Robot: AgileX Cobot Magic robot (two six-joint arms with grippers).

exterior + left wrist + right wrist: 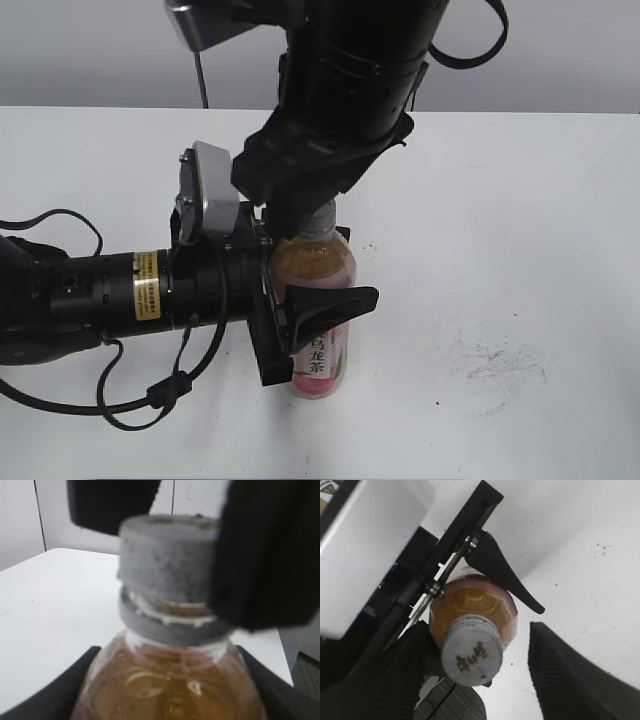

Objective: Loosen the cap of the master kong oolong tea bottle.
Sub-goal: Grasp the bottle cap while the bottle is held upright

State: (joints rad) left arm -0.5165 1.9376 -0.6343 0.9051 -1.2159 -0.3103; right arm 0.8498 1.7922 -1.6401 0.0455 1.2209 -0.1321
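Note:
The master kong oolong tea bottle [316,268] stands upright on the white table, amber tea above a pink label. My left gripper [322,303] comes in from the left and is shut on the bottle's body, with a black finger [47,695] pressed against each side of the shoulder [170,685]. The grey-white cap [471,656] with its small dark logo sits on the neck [167,555]. My right gripper [480,677] hangs over it from above, open. The cap lies between its ribbed fingers [570,680], close to the left one, with a clear gap on the right.
The white table [520,220] stretches all round the bottle, with faint dark scuffs [495,360] at the right. The left arm's black cables [120,400] loop over the table at the front left. A grey wall stands behind.

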